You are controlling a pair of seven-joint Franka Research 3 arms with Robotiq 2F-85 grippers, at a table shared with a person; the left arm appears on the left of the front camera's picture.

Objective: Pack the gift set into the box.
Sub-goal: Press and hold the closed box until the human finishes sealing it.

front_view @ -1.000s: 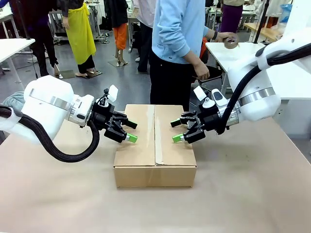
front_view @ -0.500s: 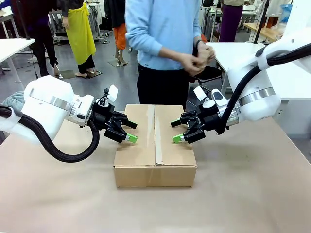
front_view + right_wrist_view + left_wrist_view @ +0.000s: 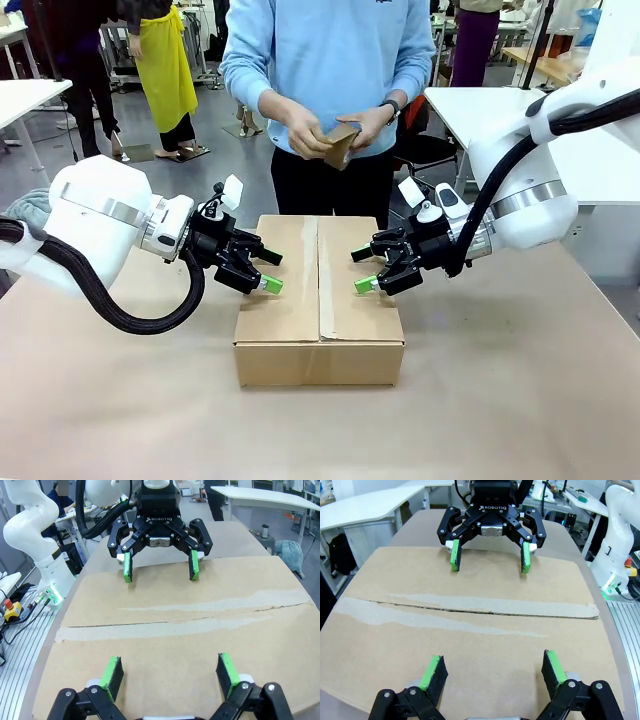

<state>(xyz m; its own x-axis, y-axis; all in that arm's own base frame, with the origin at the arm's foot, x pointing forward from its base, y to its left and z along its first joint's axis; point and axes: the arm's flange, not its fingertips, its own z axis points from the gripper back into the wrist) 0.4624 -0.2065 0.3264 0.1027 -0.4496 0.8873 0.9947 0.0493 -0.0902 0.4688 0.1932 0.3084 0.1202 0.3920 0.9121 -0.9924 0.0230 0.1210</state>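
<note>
We see the box (image 3: 319, 300) resting on the brown table (image 3: 520, 400) between the two arms, its top flaps folded shut so that they meet along a centre seam. The left gripper (image 3: 268, 271) reaches over the box's left flap with its fingers spread apart and nothing between them; its lower green pad sits right at the cardboard, though we cannot tell whether it touches. The right gripper (image 3: 363, 269) mirrors it over the right flap, likewise spread wide and holding nothing. In each wrist view the opposite gripper faces the camera across the seam. Beyond the box's far side, a person in a light blue sweater holds a strip of brown tape (image 3: 340, 146) in both hands.
</note>
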